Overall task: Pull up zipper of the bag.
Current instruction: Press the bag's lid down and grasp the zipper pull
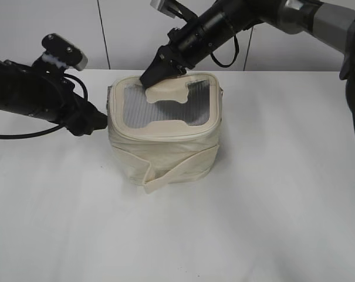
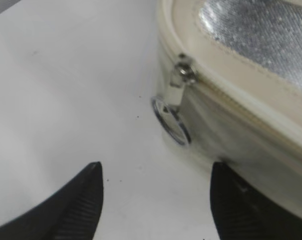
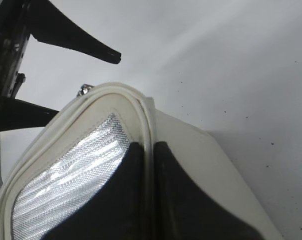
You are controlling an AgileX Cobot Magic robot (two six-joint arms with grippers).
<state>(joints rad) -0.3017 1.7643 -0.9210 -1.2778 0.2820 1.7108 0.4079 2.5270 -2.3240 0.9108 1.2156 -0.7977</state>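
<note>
Cream bag (image 1: pixel 164 144), one visible slider (image 2: pixel 186 73)

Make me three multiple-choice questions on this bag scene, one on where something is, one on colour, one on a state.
1. Where is the right claw?
A. at the far rim of the bag
B. flat on the table
C. under the bag

2. What colour is the bag?
A. red
B. cream
C. black

3. How does the left claw stand?
A. clamped on the strap
B. shut on nothing
C. open, just short of the ring pull

Answers: 1 A, the right wrist view has its fingers closed on the rim; 2 B, cream fabric all round; 3 C, its fingers stand apart and grip nothing.
</note>
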